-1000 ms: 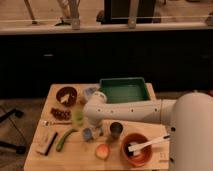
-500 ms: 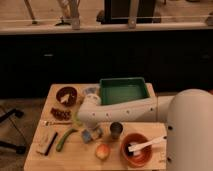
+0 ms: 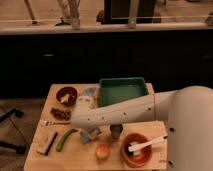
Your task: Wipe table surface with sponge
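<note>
The table surface (image 3: pixel 75 159) is a light tan wooden top crowded with objects. My white arm reaches from the right across its middle. The gripper (image 3: pixel 89 131) points down at the arm's left end, just left of a metal cup (image 3: pixel 116 131). The sponge (image 3: pixel 94 134), a small blue-grey block, peeks out under the gripper's tip, low against the table. The gripper is shut. The arm hides most of the gripper and part of the sponge.
A green tray (image 3: pixel 122 82) sits at the back with a pale cup (image 3: pixel 90 91) and a brown bowl (image 3: pixel 66 94) to its left. In front lie an orange fruit (image 3: pixel 103 151), an orange bowl (image 3: pixel 125 155) with a white utensil, a green vegetable (image 3: pixel 66 138) and dark snacks (image 3: pixel 60 114).
The arm's end has risen a little. The gripper has shut.
</note>
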Robot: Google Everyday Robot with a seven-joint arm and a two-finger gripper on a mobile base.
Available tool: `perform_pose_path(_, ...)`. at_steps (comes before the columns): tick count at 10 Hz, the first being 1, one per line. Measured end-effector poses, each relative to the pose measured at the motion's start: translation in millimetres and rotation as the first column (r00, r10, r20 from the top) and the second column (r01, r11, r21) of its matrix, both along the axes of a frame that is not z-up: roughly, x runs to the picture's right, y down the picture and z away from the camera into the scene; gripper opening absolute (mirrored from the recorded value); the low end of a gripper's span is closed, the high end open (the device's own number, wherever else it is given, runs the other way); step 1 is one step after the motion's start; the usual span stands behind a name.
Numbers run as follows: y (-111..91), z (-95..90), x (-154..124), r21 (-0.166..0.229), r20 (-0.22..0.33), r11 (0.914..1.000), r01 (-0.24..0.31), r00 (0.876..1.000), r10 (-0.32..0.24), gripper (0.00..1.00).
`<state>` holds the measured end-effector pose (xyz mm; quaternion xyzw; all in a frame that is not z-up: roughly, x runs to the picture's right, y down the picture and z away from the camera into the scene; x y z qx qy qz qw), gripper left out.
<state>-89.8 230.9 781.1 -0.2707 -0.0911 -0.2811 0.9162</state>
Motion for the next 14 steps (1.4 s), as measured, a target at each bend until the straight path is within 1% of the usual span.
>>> perform_pose_path(5,11,-5.6,-12,-0.035,0.053,0.9991,0.025,0.998,-0.023,0.0)
perform_pose_path(9,17,-5.2,-20,-0.065,0.085,0.9971,0.04,0.996,-0.035,0.0)
perform_pose_path(13,27,-3.7,-27,-0.117,0.134,0.9908,0.068,0.99,-0.052,0.0)
perform_pose_path(14,31,-4.3,-26,-0.131,0.137,0.9876,0.087,0.988,-0.069,0.0)
